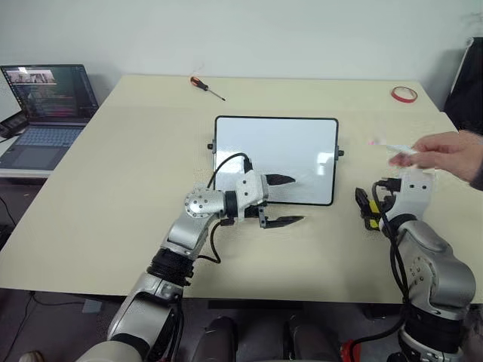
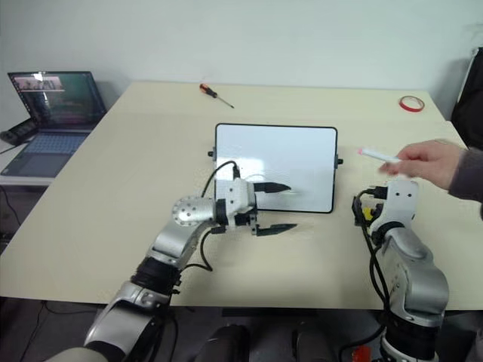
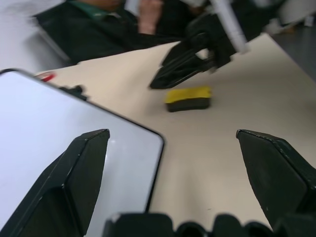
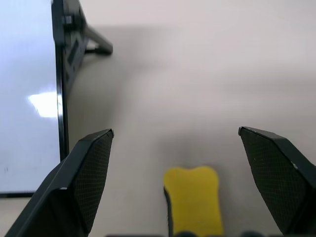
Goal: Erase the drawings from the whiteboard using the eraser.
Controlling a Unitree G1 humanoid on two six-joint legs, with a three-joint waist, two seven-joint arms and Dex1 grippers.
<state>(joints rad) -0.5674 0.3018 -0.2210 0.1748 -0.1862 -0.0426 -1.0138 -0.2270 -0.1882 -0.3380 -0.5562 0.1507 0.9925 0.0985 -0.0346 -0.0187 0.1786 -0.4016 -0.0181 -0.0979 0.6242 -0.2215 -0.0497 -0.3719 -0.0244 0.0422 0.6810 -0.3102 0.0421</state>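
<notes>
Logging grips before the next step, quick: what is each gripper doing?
Left gripper: open, holding nothing.
Right gripper: open, empty, above the eraser on the table.

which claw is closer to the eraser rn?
Right. The right claw hangs open just above the yellow eraser, not touching it. The left claw, open, is across at the whiteboard's near edge.

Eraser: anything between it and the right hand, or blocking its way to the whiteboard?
Nothing visible. The eraser lies on bare table between the open fingers of the right hand. The strip of table toward the whiteboard is bare. A person's hand with a marker hovers off to the right.
</notes>
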